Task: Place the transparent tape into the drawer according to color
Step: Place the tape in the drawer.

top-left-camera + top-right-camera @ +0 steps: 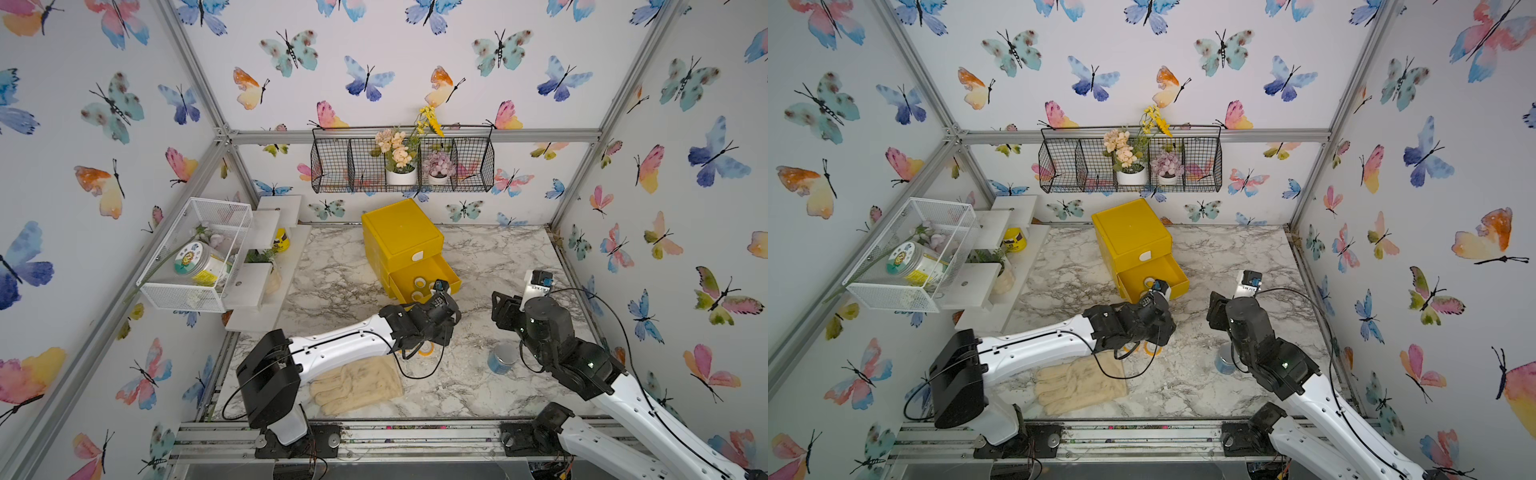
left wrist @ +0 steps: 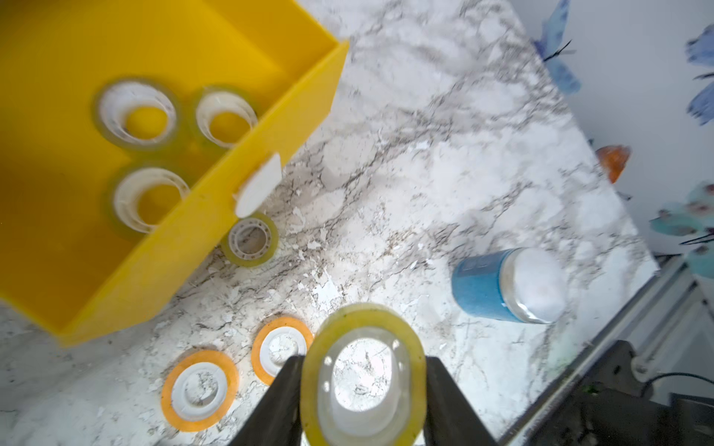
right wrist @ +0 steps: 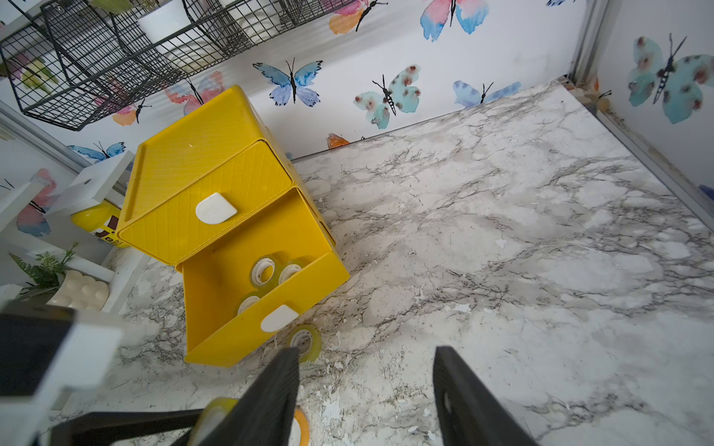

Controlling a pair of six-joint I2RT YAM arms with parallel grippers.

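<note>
Between the fingers of the left end effector (image 2: pixel 363 361) one yellow-green tape ring (image 2: pixel 361 318) is pinched upright, over the counter (image 2: pixel 425 154). Just beside it, two orange rings (image 2: pixel 199 390) (image 2: pixel 280 349) are laid flat on the counter. One further yellow-green ring (image 2: pixel 250 241) is found right at the front wall of the pulled-out lower drawer (image 2: pixel 174 247), and three yellow-green rings (image 2: pixel 135 112) (image 2: pixel 226 116) (image 2: pixel 148 199) are counted inside this drawer. One blue tin (image 2: pixel 483 285) stands upright, well apart. The right end effector (image 3: pixel 365 351) is spread, and nothing is held in it.
</note>
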